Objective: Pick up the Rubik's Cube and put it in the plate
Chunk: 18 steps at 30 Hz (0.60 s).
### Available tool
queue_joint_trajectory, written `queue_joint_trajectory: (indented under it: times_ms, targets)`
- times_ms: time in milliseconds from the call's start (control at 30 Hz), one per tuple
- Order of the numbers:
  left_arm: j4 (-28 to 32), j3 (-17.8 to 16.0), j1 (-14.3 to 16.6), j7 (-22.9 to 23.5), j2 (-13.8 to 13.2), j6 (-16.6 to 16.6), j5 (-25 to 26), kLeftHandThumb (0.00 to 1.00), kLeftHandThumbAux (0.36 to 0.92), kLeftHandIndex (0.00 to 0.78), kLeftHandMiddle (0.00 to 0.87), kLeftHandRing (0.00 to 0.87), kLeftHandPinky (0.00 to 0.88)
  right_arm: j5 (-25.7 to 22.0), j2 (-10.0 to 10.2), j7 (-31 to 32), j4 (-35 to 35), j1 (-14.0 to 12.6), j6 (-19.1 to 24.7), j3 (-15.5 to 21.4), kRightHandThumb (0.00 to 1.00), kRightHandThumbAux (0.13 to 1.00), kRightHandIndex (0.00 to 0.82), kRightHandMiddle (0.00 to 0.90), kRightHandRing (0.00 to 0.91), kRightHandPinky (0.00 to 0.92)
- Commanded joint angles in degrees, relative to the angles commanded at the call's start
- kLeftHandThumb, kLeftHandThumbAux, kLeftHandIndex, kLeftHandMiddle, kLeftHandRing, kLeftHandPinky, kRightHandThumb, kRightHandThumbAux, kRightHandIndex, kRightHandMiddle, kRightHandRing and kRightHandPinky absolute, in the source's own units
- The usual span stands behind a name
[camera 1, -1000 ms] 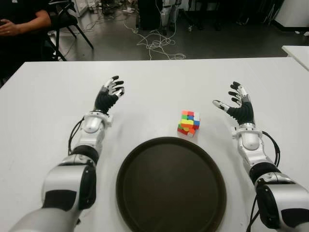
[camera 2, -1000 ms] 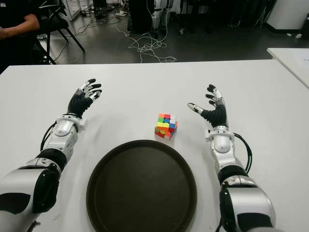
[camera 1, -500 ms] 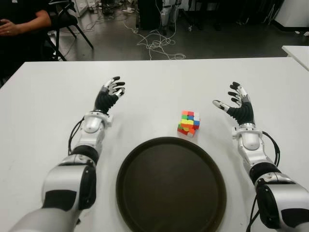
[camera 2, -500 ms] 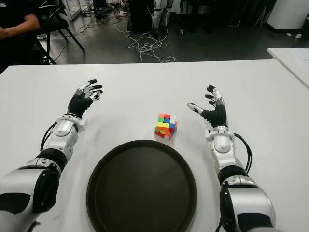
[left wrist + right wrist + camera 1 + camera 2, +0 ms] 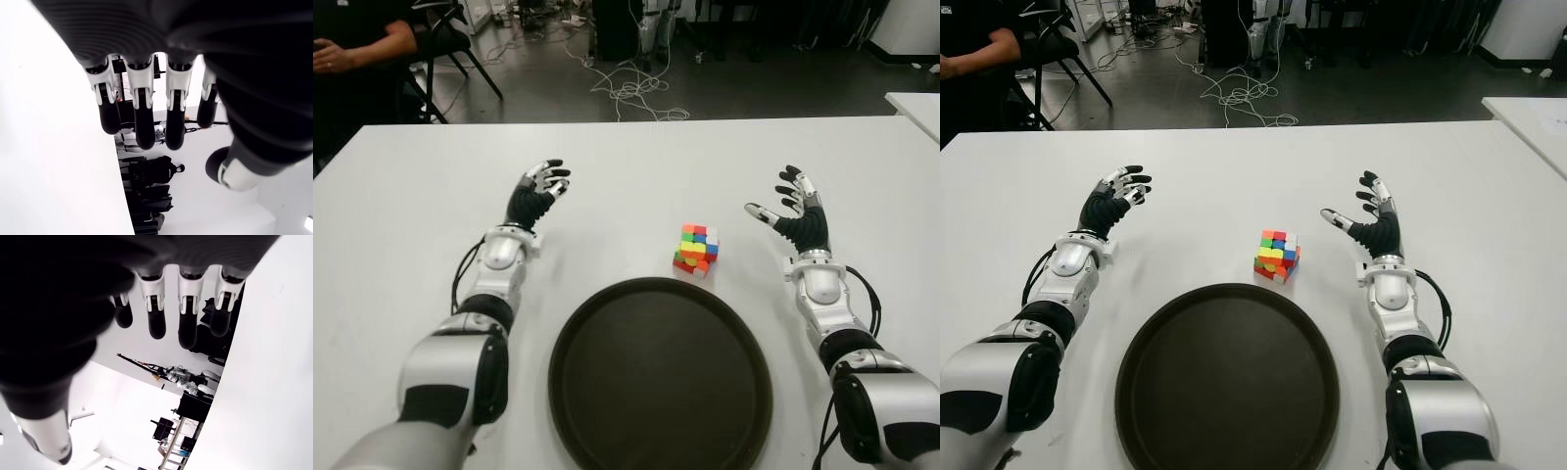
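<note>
A multicoloured Rubik's Cube (image 5: 696,250) sits on the white table (image 5: 636,166), just beyond the far right rim of a round dark brown plate (image 5: 660,374). My right hand (image 5: 790,208) is to the right of the cube, a short gap away, fingers spread and holding nothing. My left hand (image 5: 536,192) is well to the left of the cube, also open and empty. Each wrist view shows only that hand's spread fingers (image 5: 142,122) (image 5: 188,318) with nothing between them.
A second white table's corner (image 5: 918,106) shows at the far right. Beyond the table's far edge lie floor cables (image 5: 631,88), a chair (image 5: 450,44) and a seated person (image 5: 352,49) at the upper left.
My left hand has drifted slightly right and its fingers have tipped a little. The cube, plate and right hand have not moved.
</note>
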<state>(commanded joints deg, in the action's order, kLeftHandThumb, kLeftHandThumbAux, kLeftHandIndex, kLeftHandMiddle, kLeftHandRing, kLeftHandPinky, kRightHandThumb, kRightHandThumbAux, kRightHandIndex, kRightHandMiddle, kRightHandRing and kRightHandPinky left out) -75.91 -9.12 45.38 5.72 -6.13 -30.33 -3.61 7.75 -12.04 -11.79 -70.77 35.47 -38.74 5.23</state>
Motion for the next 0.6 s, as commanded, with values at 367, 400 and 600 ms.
queue_joint_trajectory:
  times_ms: [367,400,600]
  targets:
    - [0.1,0.1,0.0,0.3,0.0,0.2,-0.1,0.094,0.658,0.228,0.286,0.244,0.218,0.2,-0.1,-0.3,0.1,0.0,0.8,-0.3,0.013,0.723,0.091,0.17,0.165,0.118]
    - [0.1,0.2,0.0,0.3,0.0,0.2,-0.1,0.094,0.659,0.229,0.286,0.245,0.221,0.3,-0.2,-0.3,0.1,0.0,0.9,-0.3,0.014,0.719,0.09,0.17,0.164,0.129]
    - [0.1,0.0,0.0,1.1,0.0,0.1,0.3,0.102,0.669,0.225,0.283,0.242,0.223,0.2,-0.4,0.1,0.1,0.1,1.2,-0.4,0.047,0.707,0.1,0.185,0.183,0.172]
